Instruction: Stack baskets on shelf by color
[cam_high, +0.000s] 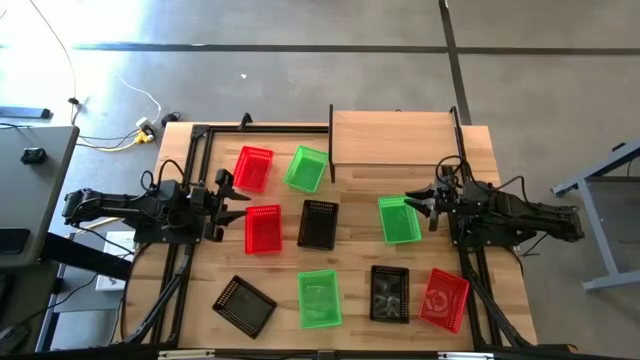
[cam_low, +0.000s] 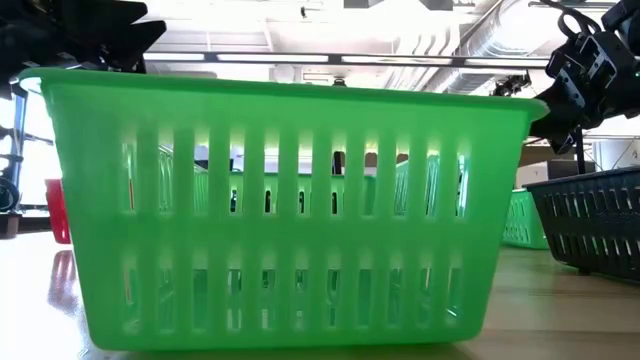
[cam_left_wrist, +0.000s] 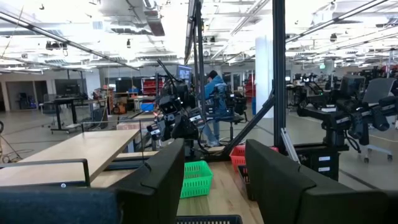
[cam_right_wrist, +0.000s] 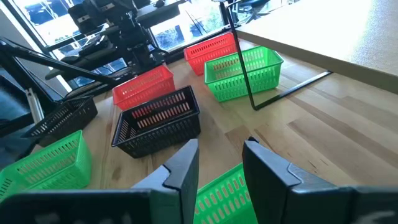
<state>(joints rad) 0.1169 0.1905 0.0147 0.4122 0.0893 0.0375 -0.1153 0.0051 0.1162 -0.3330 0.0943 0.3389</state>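
Over the green basket (cam_high: 399, 220) by the empty shelf (cam_high: 392, 138), the right gripper (cam_high: 419, 206) hangs with fingers apart, holding nothing (the left gripper (cam_high: 232, 200) likewise open, near a red basket (cam_high: 262, 228)). A descent off the rim could tip it.

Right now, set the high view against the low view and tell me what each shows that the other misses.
Only the high view shows the shelf, bare of baskets, all nine baskets spread over the table, and both arms: the left gripper open over bare table beside a red basket, the right gripper open over a green basket.

Only the low view shows the room's ceiling lights behind, with one green basket's slotted wall filling the picture.

Both show green, black and red baskets standing on the wood table.
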